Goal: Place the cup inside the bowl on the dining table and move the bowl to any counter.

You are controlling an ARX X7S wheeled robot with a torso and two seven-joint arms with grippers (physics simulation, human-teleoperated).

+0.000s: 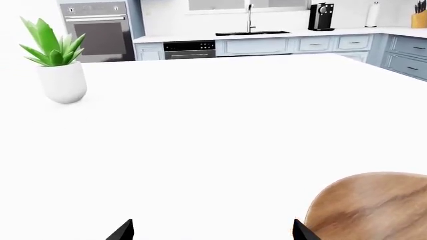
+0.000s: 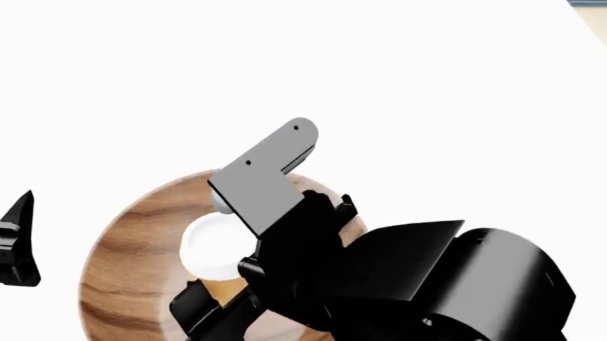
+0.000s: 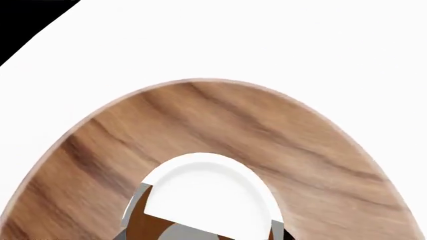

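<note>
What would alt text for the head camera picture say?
A black robot gripper holds a white-lidded paper cup over the inside of a wide wooden bowl on a plain white table. The tip of the other gripper shows at the left edge.

Your bowl [image 2: 133, 263] sits upright on the dining table [image 2: 142, 85], a plain white top. It is wide, shallow and round, brown wood with darker wavy grain. In your left wrist view only a part of its rim and inside shows.

Your cup [image 2: 216, 250] is inside the bowl, white domed lid [image 3: 207, 192] facing up, tan-orange side just visible below the lid. Much narrower than the bowl. Whether its base touches the bowl floor: cannot tell.
</note>
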